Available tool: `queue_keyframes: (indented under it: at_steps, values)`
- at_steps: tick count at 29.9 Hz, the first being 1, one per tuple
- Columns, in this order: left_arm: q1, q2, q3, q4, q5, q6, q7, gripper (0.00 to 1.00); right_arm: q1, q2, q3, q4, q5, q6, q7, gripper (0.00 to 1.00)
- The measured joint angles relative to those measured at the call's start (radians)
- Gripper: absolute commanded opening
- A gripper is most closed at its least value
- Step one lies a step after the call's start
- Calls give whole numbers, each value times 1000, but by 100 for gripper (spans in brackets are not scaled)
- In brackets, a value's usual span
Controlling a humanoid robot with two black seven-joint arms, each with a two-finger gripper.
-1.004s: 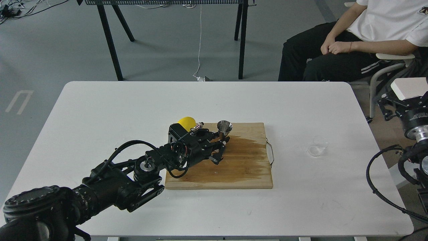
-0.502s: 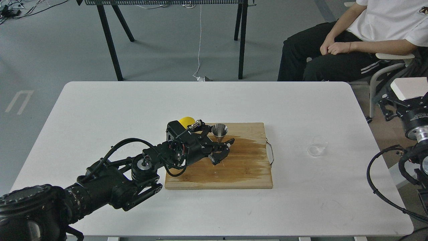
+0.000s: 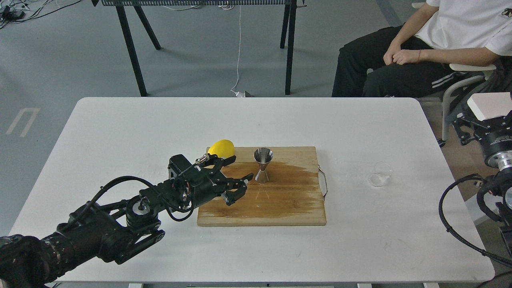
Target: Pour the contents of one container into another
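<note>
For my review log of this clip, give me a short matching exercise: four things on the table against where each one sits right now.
Things:
1. jigger
2. glass cup
3. lemon
4. left tool

Places:
A. on the bare table, right of the cutting board
B. at the board's far left corner
C. upright on the board
D. open over the board, left of the jigger, holding nothing

Pairs: 1-C, 2-A, 3-B, 4-D

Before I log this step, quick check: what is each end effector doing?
Left end effector: open, holding nothing, beside the jigger.
Right end effector: open, holding nothing, beside the table.
</note>
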Motion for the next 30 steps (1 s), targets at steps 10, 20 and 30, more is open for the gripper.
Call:
queue_keyframes:
  at_steps: [10, 20, 30]
  values:
    - [53, 260, -81, -213, -180, -22, -107, 79, -14, -86, -5, 2, -1, 0, -10, 100]
    - [-14, 220, -271, -209, -1108, -227, -207, 93, -8, -121, -17, -7, 4, 0, -31, 100]
    - [-67, 134, -489, -62, -1856, -509, -197, 100, -164, -118, 0, 161, 164, 0, -36, 100]
